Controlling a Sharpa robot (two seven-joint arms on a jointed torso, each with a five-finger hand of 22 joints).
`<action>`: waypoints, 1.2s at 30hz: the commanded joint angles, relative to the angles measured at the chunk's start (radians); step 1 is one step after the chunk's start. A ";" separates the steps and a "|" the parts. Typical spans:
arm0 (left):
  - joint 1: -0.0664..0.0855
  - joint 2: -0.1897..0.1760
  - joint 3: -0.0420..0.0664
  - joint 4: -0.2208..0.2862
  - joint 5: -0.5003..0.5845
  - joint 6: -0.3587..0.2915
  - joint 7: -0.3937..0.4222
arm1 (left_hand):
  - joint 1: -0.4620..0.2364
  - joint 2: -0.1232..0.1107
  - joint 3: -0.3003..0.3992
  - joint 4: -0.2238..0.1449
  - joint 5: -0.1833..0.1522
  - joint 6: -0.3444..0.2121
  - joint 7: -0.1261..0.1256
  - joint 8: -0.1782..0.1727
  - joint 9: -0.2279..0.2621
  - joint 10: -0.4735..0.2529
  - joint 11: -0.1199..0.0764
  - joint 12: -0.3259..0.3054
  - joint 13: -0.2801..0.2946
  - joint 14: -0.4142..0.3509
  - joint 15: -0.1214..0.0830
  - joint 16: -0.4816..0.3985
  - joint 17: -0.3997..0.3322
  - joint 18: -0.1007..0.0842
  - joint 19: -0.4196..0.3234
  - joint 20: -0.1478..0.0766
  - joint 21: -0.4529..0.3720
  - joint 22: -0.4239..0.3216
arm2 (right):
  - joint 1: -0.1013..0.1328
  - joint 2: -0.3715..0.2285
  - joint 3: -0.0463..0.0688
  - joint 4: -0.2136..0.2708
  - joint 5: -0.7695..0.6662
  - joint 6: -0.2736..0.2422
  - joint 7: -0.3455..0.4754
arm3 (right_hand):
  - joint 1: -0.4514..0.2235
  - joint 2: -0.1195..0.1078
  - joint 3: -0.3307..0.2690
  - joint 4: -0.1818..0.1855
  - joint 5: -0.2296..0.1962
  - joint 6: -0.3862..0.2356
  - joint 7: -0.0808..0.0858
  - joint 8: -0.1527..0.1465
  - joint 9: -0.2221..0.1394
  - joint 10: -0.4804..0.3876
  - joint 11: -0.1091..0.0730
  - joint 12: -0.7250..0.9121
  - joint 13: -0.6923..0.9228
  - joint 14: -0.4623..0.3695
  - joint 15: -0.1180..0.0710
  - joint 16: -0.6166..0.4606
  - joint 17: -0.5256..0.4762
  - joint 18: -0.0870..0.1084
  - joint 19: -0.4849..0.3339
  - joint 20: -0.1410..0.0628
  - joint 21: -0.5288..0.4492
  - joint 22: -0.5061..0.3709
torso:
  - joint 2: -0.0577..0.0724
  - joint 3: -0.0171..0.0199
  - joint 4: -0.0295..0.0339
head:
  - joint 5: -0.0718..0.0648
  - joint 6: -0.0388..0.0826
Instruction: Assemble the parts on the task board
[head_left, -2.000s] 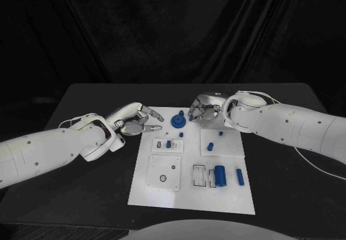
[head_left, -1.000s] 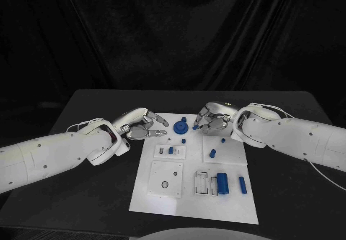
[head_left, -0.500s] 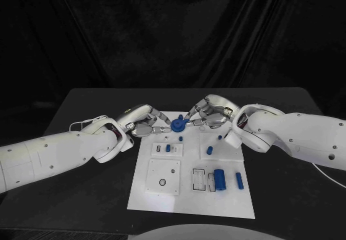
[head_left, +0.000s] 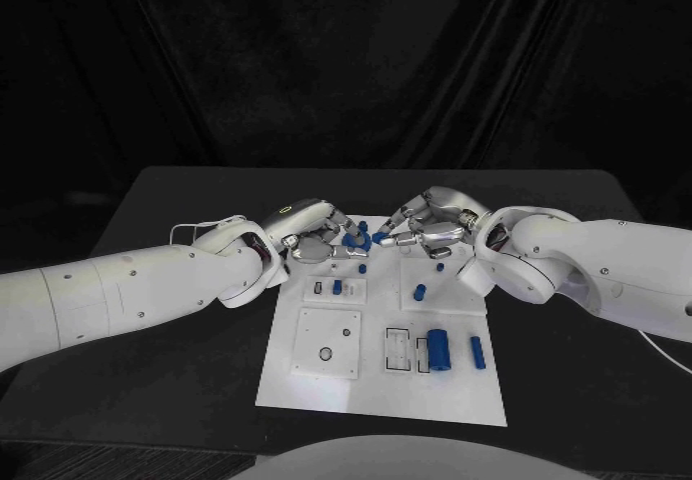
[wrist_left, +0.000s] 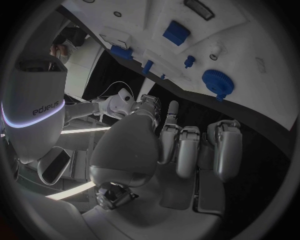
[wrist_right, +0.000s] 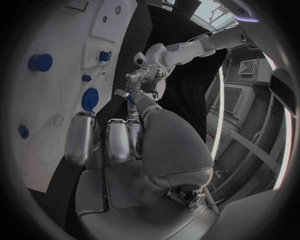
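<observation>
A white task board (head_left: 382, 385) lies mid-worktop. At its 12 o'clock edge the left hand (head_left: 310, 238) and right hand (head_left: 428, 230) meet around a blue gear (head_left: 358, 240). Whether either hand's fingers grip it, I cannot tell. Blue parts (head_left: 440, 351) lie toward 5 o'clock.

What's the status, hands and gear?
Both hands at the task board far end: left hand, right hand. Blue gear lies on board, not held. Grip state unclear. Nothing obstructing.
</observation>
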 joint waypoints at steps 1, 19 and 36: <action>0.000 0.008 0.001 0.000 -0.046 -0.012 0.001 | -0.005 0.004 -0.006 0.000 0.007 -0.012 0.001 -0.008 0.001 -0.008 0.000 -0.005 0.147 0.106 -0.005 -0.001 0.263 0.002 0.003 -0.007 -0.005 0.211 | 0.000 0.002 0.001 0.004 0.028 0.036 -0.063 | 0.010 0.018 -0.008 -0.001 0.012 -0.004 -0.005 0.010 0.072 -0.005 0.001 -0.004 -0.231 0.030 0.003 -0.004 -0.002 0.003 0.009 0.009 -0.005 0.165 | -0.002 -0.0009 -0.0041 | 0.004 -0.002; 0.000 0.035 0.001 -0.006 -0.053 0.018 0.020 | 0.043 0.027 0.010 -0.002 0.174 -0.046 0.013 -0.037 0.009 -0.031 0.011 -0.028 0.132 0.106 0.005 -0.001 0.263 0.003 -0.002 0.003 -0.010 0.210 | -0.001 0.008 0.001 0.003 0.029 0.060 -0.145 | 0.010 0.016 -0.011 -0.006 0.044 -0.020 -0.003 0.028 0.097 -0.010 0.002 -0.018 -0.247 0.029 0.004 -0.014 -0.016 0.007 0.006 0.009 -0.023 0.159 | -0.004 -0.0023 -0.0015 | -0.003 -0.014; 0.000 0.043 0.001 -0.007 -0.053 0.037 0.064 | 0.015 0.062 0.040 0.008 0.349 0.004 -0.012 0.001 0.054 -0.026 -0.010 -0.022 0.138 0.106 -0.012 -0.001 0.263 0.003 -0.001 -0.011 -0.007 0.211 | -0.001 0.013 0.001 0.001 0.029 0.061 -0.164 | 0.011 0.017 -0.010 -0.008 0.052 -0.025 -0.002 0.033 0.104 -0.012 0.002 -0.022 -0.251 0.029 0.004 -0.017 -0.023 0.008 0.004 0.009 -0.029 0.158 | -0.003 -0.0026 -0.0027 | -0.006 -0.017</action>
